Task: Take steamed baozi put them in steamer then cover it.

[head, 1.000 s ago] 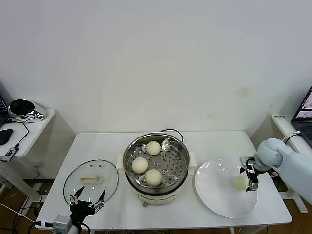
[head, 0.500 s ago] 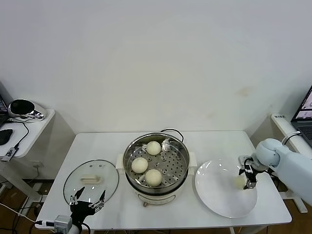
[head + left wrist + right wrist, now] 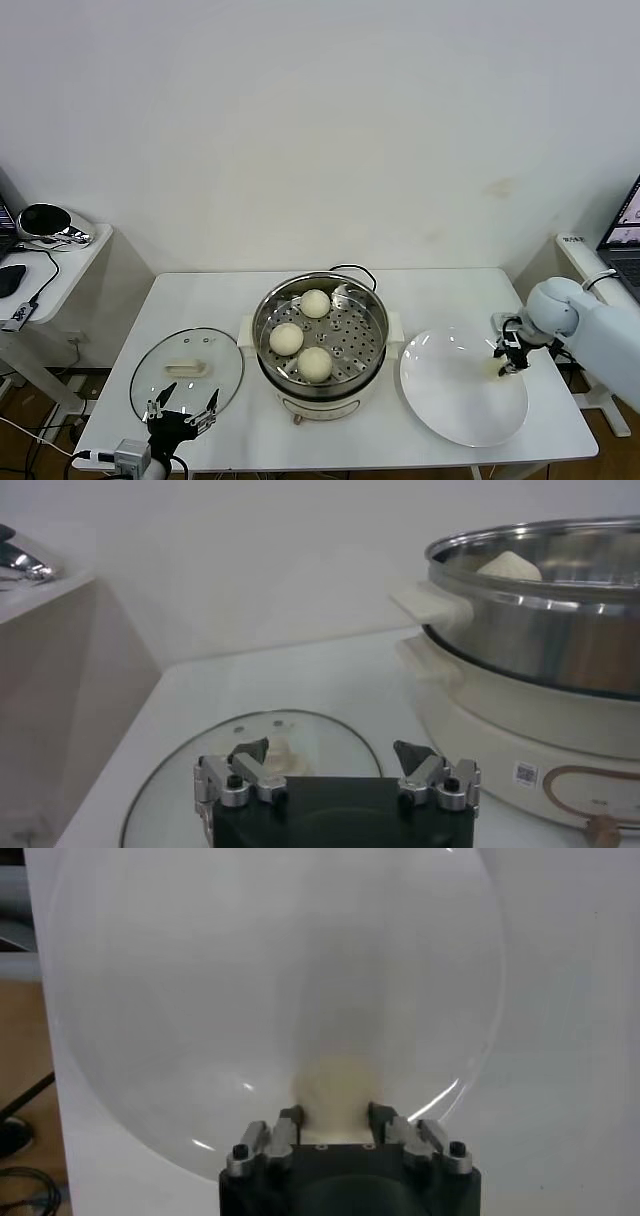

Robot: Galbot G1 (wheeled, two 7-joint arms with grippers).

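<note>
Down at the near edge of the white table, the left gripper hangs low at the robot's left, its fingers spread wide with nothing between them. Just past those fingertips lies the glass lid, flat on the tabletop, its cream handle facing up. The left wrist view looks right across that lid toward the steamer's white base.

Over on the robot's right, the white plate sits near the front edge, beside the steamer. The right gripper is down at the plate's far right rim, and its fingers are closed in on the fourth baozi. From the right wrist view, that pale bun sits squeezed between the two fingertips, over the plate. Whether the bun touches the plate or sits just clear of it, I cannot tell.

Centre table, a little farther back, stands the steamer, shiny steel pot on its white base, uncovered. Three baozi rest on the perforated tray: one nearest the front, one to its left, one at the back. They lie apart from each other.

Behind the pot a black cord loops on the table. Off to the robot's far left, a side table carries a shiny dark object.
</note>
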